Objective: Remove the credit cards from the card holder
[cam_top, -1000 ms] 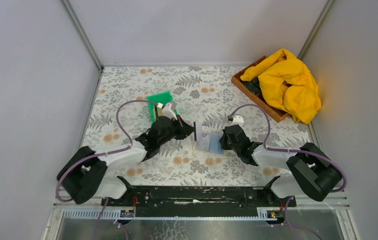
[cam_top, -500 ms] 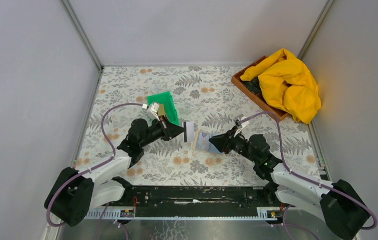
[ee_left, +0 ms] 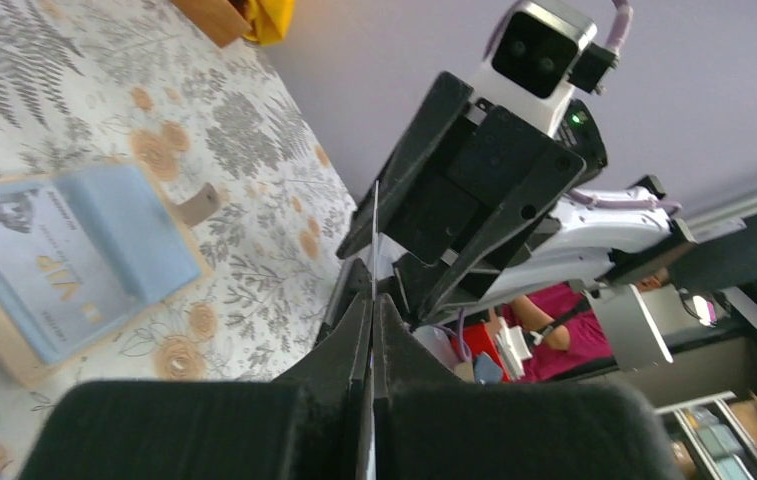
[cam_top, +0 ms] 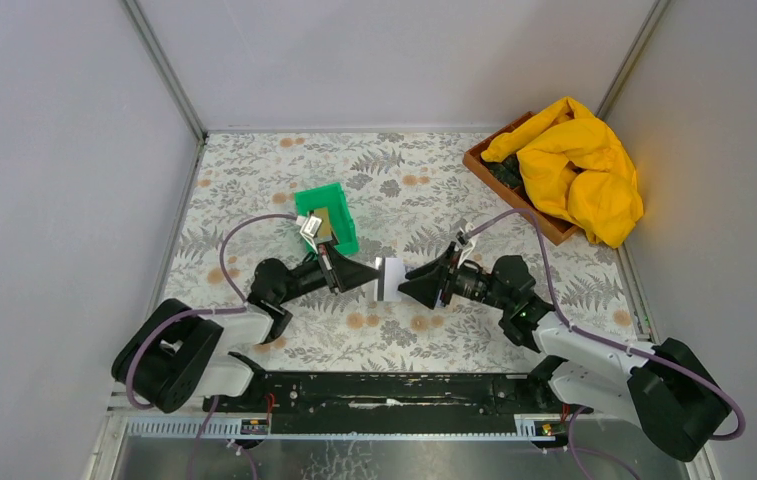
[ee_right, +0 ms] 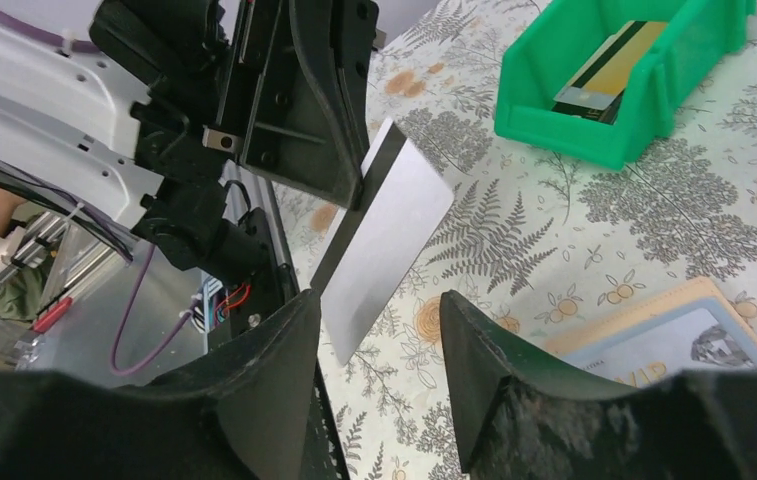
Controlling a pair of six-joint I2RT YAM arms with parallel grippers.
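My left gripper [cam_top: 376,275] is shut on the edge of a greyish credit card [cam_top: 390,279], held flat above the table. That card [ee_right: 389,235] is just in front of my right gripper [ee_right: 379,300], whose jaws are open on either side of its near end without touching it. The tan card holder [ee_left: 64,270] lies open on the table, with another grey card [ee_left: 29,275] in its blue-grey lining. Its corner [ee_right: 674,335] shows under my right fingers. In the top view the grippers hide it. Another card, tan with dark stripes [ee_right: 604,75], lies in the green bin [ee_right: 654,95].
The green bin [cam_top: 326,215] stands behind my left gripper. A wooden tray [cam_top: 514,190] with a yellow cloth [cam_top: 579,165] sits at the back right corner. Grey walls close in the patterned table on three sides.
My right gripper let go of the card holder, opened, rose and turned to face the left one. My left gripper kept the card and raised it.
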